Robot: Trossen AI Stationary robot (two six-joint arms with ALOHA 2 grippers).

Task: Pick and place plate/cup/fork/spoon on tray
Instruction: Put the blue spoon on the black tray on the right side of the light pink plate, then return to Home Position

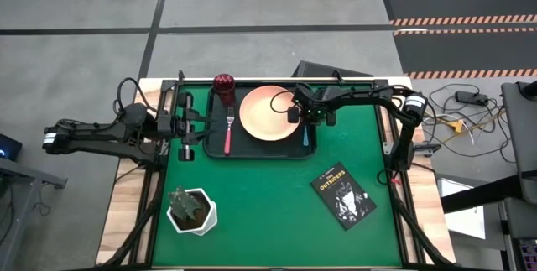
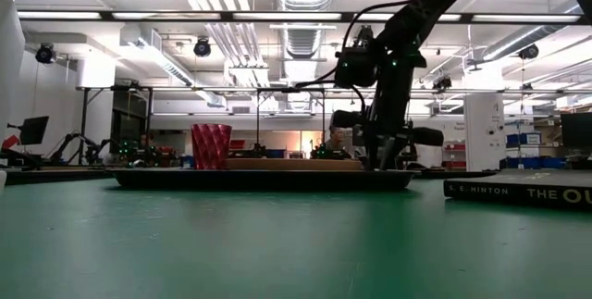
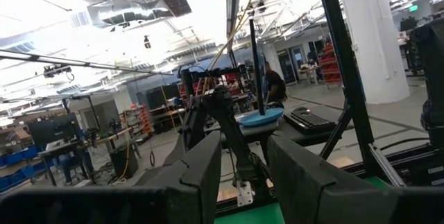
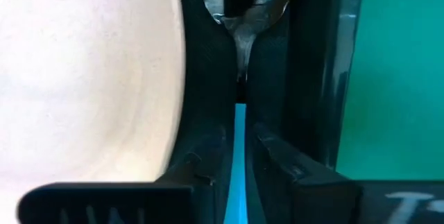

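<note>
The black tray [image 1: 252, 155] lies at the table's far middle. On it, from left to right, are the dark red cup [image 1: 223, 83], upright at the far left corner, the pink-handled fork [image 1: 227, 133], the peach plate [image 1: 265, 113] and the blue-handled spoon [image 1: 306, 138], which lies along the tray's right side. My right gripper [image 1: 306, 118] reaches down onto the spoon beside the plate's right rim and is shut on it. My left gripper [image 1: 191, 126] is open and empty just left of the tray. My right gripper pinches the spoon's blue handle [image 4: 239, 123] between its two fingers, just behind the metal neck. The fingers come from above and lie along the spoon. The spoon's bowl [image 4: 239, 5] rests on the tray floor next to the plate's rim.
A black book with white lettering [image 1: 343, 195] lies on the green mat at the near right. A white pot with a green plant [image 1: 192, 211] stands at the near left. The mat between them and the tray is bare.
</note>
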